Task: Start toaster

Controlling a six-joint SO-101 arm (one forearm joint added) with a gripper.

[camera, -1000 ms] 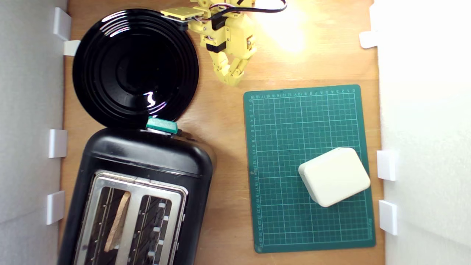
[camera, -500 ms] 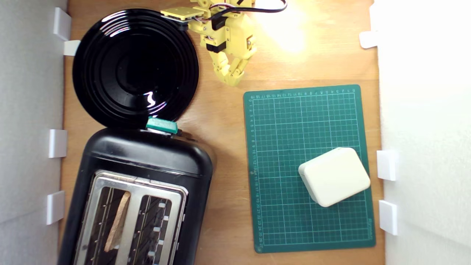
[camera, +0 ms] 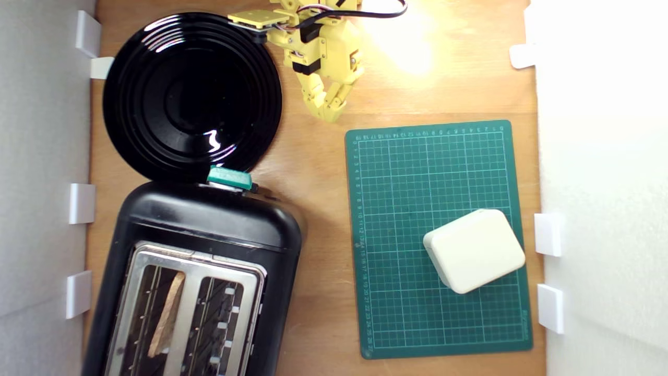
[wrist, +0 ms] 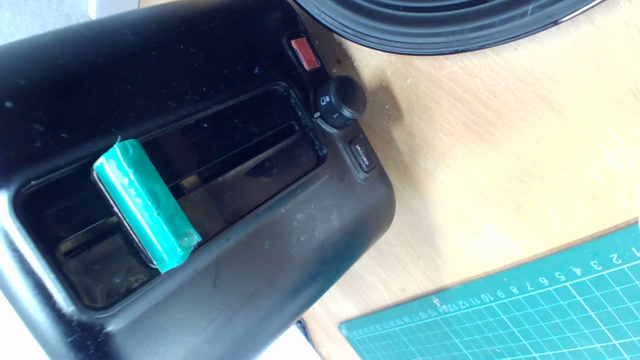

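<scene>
The toaster is glossy black and fills the lower part of the exterior view's left, with a silver top plate. A slice of bread stands in one of its two slots. Its teal-green lever sticks out of the end facing the plate. My yellow gripper hangs over bare wood at the top centre, well apart from the lever, fingers together and holding nothing. The wrist view shows the toaster's end face, the lever high in its slot, a black knob and a red button. The fingers are out of that view.
A round black ridged plate lies left of the arm, at the exterior view's top left. A green cutting mat covers the exterior view's right half, with a cream rounded box on it. White walls with clips border the wooden table.
</scene>
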